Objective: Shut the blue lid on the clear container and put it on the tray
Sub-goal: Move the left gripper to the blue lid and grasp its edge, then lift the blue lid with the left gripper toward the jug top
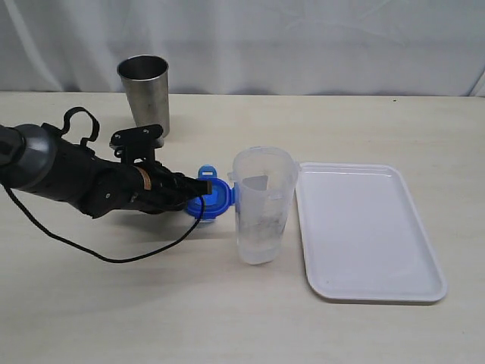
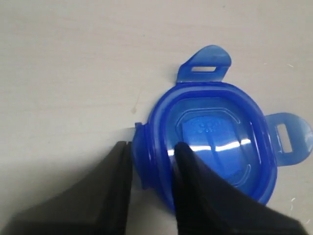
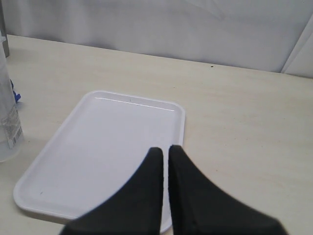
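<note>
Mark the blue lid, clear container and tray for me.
blue lid [image 2: 215, 134], left wrist view, middle of its face.
clear container [image 1: 262, 216], exterior view, middle of its side wall.
tray [image 1: 364, 227], exterior view, bare floor near its middle.

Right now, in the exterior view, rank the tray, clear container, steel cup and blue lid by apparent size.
1. tray
2. clear container
3. steel cup, though it stands farther back, so its true size is unsure
4. blue lid
</note>
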`<state>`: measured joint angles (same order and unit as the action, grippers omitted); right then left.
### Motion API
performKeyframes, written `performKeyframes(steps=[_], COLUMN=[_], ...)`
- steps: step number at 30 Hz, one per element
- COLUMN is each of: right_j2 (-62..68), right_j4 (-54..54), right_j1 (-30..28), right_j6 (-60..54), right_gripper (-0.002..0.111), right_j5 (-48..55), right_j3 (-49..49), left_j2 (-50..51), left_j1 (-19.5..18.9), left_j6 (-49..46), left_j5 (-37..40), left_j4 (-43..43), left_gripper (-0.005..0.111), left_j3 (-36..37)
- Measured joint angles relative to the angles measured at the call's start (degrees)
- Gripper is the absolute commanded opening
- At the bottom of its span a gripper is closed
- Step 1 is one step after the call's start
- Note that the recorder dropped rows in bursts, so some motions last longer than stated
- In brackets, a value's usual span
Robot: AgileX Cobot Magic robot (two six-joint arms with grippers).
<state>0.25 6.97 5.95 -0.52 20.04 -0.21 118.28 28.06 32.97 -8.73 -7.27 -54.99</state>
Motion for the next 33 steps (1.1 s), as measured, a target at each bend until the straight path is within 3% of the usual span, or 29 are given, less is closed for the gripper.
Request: performKeyframes(steps=[8, 18, 33], right_j2=[0.0, 0.0, 0.0], right_j4=[0.0, 0.0, 0.0], right_j1=[0.0, 0.0, 0.0], right_j6=[0.0, 0.0, 0.0], right_gripper=[0.004, 0.004, 0.004], right_j5=[0.0, 0.0, 0.0], right_j3=[0.0, 0.0, 0.0], left_j2=[0.0, -2.2, -16.2], left_j1=[0.0, 0.0, 0.0], left_j6=[0.2, 0.3, -2.9], left_j5=[-0.5, 0.7, 3.3], left_j4=[0.0, -0.1, -6.8], left_gripper=[0.000, 0.000, 0.000], left_j3=[0.0, 0.0, 0.0])
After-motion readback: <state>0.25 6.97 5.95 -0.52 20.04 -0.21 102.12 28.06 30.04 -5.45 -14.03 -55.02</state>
